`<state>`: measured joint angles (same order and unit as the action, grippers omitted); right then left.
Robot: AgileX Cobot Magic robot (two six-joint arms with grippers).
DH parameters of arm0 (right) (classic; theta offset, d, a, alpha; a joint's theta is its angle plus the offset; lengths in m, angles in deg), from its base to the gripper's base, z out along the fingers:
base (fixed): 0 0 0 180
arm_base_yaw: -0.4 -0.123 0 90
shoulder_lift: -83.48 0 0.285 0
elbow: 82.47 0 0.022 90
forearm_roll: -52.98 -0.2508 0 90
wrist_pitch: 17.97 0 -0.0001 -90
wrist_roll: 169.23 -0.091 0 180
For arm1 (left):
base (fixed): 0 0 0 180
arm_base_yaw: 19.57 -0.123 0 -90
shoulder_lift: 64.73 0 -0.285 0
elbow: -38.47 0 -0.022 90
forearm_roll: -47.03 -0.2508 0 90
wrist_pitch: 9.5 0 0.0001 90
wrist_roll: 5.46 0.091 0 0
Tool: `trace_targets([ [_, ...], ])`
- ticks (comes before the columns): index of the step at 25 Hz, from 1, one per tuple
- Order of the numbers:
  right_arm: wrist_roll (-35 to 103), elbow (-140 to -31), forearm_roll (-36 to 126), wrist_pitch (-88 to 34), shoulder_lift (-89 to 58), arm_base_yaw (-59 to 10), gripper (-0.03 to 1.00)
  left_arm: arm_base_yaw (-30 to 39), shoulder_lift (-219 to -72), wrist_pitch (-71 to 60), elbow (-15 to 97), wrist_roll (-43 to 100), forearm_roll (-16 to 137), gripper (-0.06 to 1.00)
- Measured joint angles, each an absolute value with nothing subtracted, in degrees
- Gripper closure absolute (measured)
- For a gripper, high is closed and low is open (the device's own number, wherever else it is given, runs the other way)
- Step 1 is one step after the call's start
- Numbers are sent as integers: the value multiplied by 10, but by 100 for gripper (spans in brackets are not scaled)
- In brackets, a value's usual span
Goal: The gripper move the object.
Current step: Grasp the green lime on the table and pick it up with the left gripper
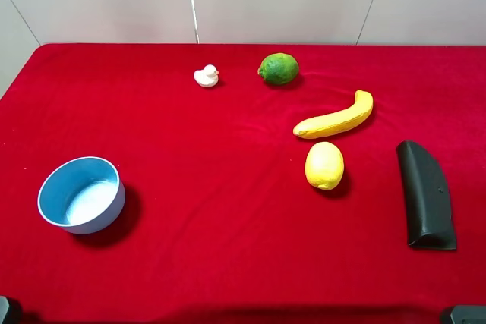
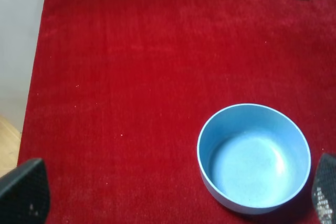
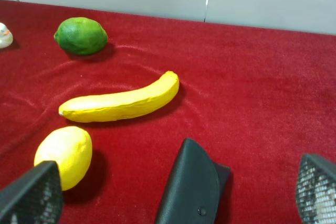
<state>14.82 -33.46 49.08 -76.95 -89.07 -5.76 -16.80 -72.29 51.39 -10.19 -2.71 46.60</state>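
Exterior high view: neither arm shows over the red cloth (image 1: 228, 187), so the move is not begun.

The lime (image 1: 279, 68) lies on the cloth beyond the banana (image 1: 334, 117), toward the back wall, apart from it and touching nothing. The lemon (image 1: 324, 165) is just beside the banana on the near side. The black case (image 1: 425, 193) is near the banana's right. The white duck (image 1: 206, 76) and the blue bowl (image 1: 102, 216) sit well off to its left.

Right wrist view: the right gripper (image 3: 174, 192) is spread wide and empty, with the case below it and the lime (image 3: 81, 35) past the banana. The left gripper (image 2: 174, 195) is also spread and empty, beside the bowl.

Judgement: the right arm is better placed. It should pass high over the case, lemon and banana, then come straight down and close across the lime's short middle.

Materials:
- The lime is oval, pebbled and glossy, and likely to roll or squirt from a grip off its middle.
- The cloth is soft plush and wrinkled near the banana, so it may drag.
- The banana is curved and smooth.
- The case is matte and hard-looking.
- The finger pads are dark mesh.
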Motion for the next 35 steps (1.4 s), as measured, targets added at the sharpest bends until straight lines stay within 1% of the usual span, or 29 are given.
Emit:
trace_targets([
  [35, 148, -335, 491, -770, -891, -58, 27, -168, -723, 514, -102, -27, 455, -4],
])
